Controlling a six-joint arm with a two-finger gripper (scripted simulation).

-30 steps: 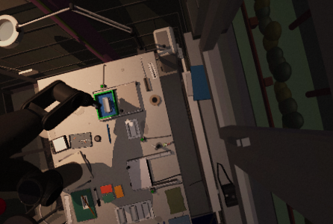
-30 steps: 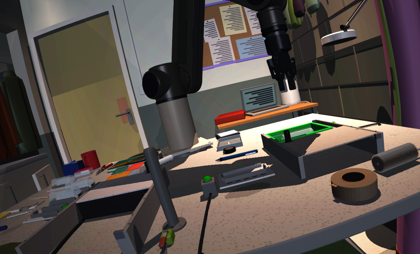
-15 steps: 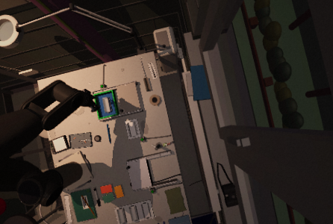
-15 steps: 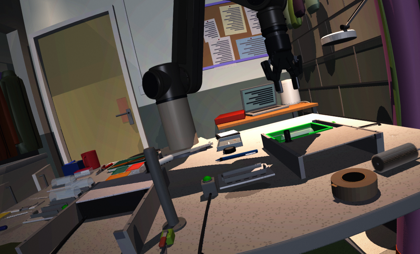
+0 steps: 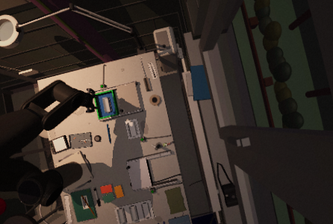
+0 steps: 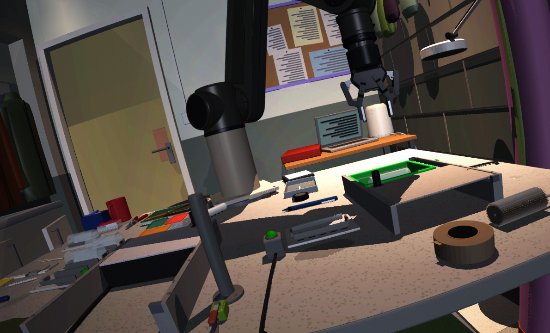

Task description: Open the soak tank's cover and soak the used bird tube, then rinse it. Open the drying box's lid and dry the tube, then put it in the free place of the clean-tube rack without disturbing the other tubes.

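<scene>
My gripper (image 6: 370, 100) hangs high above the green-rimmed soak tank (image 6: 388, 171), whose cover (image 6: 442, 182) is slid aside toward the bench's near edge. In the side camera the gripper (image 5: 89, 100) is at the tank's (image 5: 105, 104) left rim, and a pale tube (image 5: 106, 103) lies in the blue liquid. A short dark knob (image 6: 376, 178) stands at the tank's near end. The drying box (image 6: 115, 285) sits at the bench's near left with its lid closed, beside clear tubes (image 6: 91, 244) in a rack. The gripper is open and holds nothing.
A dark post (image 6: 211, 244) stands on the bench edge by the drying box. A tape roll (image 6: 463, 241), a bristle roller (image 6: 517, 206), a green button box (image 6: 273, 242), a grey tray (image 6: 322, 230) and a blue pen (image 6: 310, 203) lie around the tank.
</scene>
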